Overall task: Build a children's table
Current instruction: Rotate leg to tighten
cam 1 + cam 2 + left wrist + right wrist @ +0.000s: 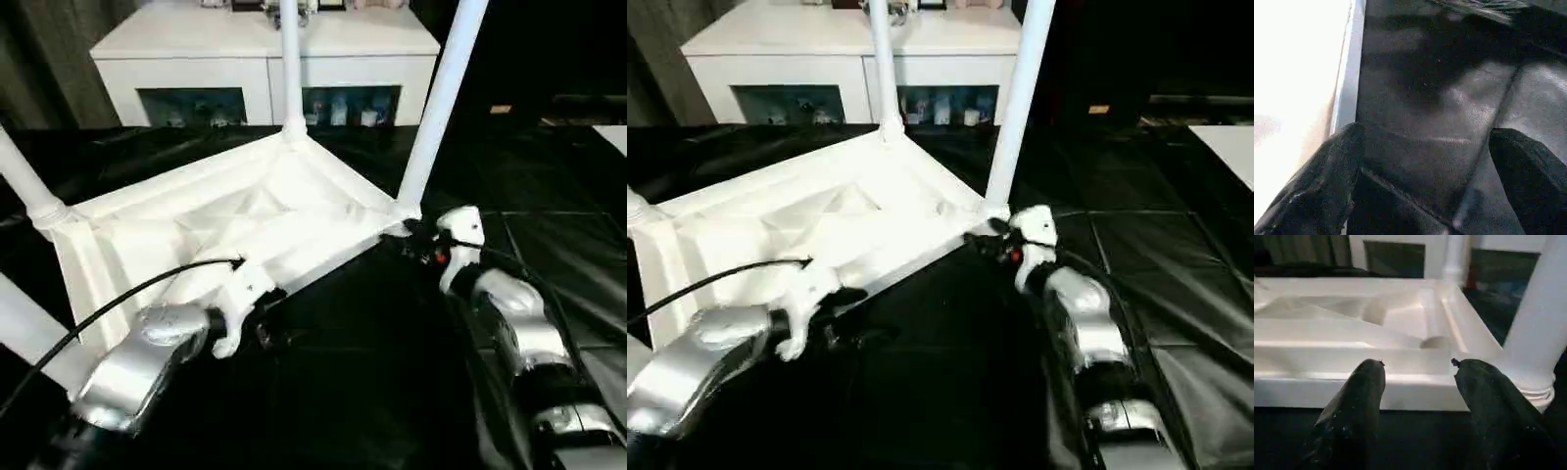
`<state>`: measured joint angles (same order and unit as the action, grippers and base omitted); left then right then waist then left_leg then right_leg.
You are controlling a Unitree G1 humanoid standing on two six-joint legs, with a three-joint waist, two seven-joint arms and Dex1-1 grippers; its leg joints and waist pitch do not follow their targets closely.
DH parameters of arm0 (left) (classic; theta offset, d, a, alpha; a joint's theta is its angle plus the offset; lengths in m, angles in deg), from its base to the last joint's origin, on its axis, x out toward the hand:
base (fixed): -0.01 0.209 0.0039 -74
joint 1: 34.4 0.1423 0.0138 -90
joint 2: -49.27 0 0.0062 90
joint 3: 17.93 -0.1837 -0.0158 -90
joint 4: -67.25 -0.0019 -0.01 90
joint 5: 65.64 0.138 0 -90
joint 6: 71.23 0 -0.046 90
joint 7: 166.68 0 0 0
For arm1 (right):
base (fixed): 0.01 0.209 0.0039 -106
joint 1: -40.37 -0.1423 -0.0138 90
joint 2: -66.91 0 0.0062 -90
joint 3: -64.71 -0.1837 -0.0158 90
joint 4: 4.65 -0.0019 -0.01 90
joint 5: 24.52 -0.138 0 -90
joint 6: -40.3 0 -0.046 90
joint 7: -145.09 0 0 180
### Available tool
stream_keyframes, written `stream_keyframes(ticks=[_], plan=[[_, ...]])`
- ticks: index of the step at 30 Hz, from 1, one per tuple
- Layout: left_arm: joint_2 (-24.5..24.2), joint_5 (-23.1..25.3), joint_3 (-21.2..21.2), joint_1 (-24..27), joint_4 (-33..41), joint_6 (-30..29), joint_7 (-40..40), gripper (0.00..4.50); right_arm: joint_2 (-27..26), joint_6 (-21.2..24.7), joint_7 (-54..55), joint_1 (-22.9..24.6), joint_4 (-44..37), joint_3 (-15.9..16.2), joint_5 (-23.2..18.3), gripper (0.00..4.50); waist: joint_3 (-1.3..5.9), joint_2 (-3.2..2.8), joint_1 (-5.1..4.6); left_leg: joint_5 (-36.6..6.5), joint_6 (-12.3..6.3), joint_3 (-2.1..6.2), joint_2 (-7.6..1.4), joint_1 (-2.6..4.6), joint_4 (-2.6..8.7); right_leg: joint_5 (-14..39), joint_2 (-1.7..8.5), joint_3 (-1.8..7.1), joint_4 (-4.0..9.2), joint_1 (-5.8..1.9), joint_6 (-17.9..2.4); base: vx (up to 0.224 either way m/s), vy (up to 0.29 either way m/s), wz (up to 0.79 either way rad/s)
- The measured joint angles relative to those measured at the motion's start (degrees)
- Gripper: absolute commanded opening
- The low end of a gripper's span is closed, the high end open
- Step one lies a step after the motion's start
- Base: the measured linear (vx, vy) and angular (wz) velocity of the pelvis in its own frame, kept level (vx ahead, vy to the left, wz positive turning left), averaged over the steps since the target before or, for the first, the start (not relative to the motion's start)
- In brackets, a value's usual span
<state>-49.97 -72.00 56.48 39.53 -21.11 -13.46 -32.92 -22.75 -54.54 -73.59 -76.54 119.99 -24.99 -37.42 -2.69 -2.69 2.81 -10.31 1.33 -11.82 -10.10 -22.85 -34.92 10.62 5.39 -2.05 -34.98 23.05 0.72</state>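
With the left hand (1425, 161) spread beside the children's table (245, 211) (upturned) and the right hand (1418, 382) spread at its rim, seat both evenly before lifting.

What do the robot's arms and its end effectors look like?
Both forearms are shiny silver and rounded, with white wrist parts. A thin black cable loops over the left arm. The right arm has a small red spot by its wrist. Each end effector has two chunky black fingers.

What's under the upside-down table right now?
The children's table lies top-down on a black mat, which shows all around its rim. Whatever lies directly beneath the tabletop is covered and cannot be seen.
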Motion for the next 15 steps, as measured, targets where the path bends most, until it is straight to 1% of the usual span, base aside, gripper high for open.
stream_keyframes(ticks=[5,9,12,15], plan=[[0.9,3.0,-0.4,-3.0,-5.6,2.3,3.5,4.45,0.1,2.1,-0.9,1.2,-3.5,0.2,-0.3,2.68,0.00,0.00,-0.80,0.0,0.01,0.14,0.00,0.11,0.08,0.1,-0.02,-0.09,-0.02,-0.01,0.2,0.000,0.000,0.00],[1.4,5.5,-0.6,-5.3,-11.0,5.4,7.0,4.45,0.2,2.5,-2.0,2.4,-5.4,0.4,-0.3,2.68,-0.01,0.00,-1.16,0.0,0.02,0.31,0.01,0.23,0.08,0.1,-0.03,-0.21,0.02,0.01,0.2,0.000,0.000,0.00],[1.8,7.0,-0.6,-6.8,-14.6,7.3,9.5,4.45,0.3,3.1,-1.8,2.7,-5.9,0.6,-0.3,2.68,-0.04,-0.01,-1.22,0.0,0.02,0.40,0.04,0.29,0.08,0.1,-0.03,-0.26,0.05,0.08,0.2,0.000,0.000,0.00],[3.1,8.2,-0.6,-7.1,-16.7,10.0,11.5,4.45,0.3,3.6,-1.7,2.9,-7.3,0.7,-0.1,2.68,-0.08,-0.03,-1.10,0.0,0.02,0.41,0.05,0.29,0.08,0.1,-0.03,-0.24,0.09,0.10,0.2,0.000,0.000,0.00]])
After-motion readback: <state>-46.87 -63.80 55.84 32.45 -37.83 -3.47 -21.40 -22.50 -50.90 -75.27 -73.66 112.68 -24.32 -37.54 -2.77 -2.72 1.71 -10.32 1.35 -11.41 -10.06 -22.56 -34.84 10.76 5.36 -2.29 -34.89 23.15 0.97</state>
